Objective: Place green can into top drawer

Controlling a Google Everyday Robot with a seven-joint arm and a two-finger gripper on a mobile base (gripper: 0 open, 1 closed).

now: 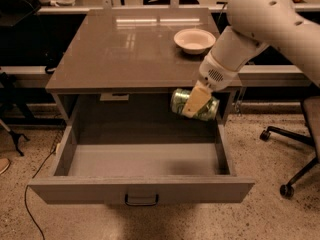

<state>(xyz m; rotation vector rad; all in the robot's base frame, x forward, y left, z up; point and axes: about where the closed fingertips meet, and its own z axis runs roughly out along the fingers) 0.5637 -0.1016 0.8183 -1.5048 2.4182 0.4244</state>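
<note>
The green can [210,109] is held on its side in the closed end effector [193,107], off the desk [125,54], above the rear right of the open top drawer [140,189]; lowering and release are judged outstanding.

The gripper [195,105] clasps the green can [177,102] lying sideways over the right rear of the open top drawer [90,190], just below the worktop [125,54] edge.
</note>
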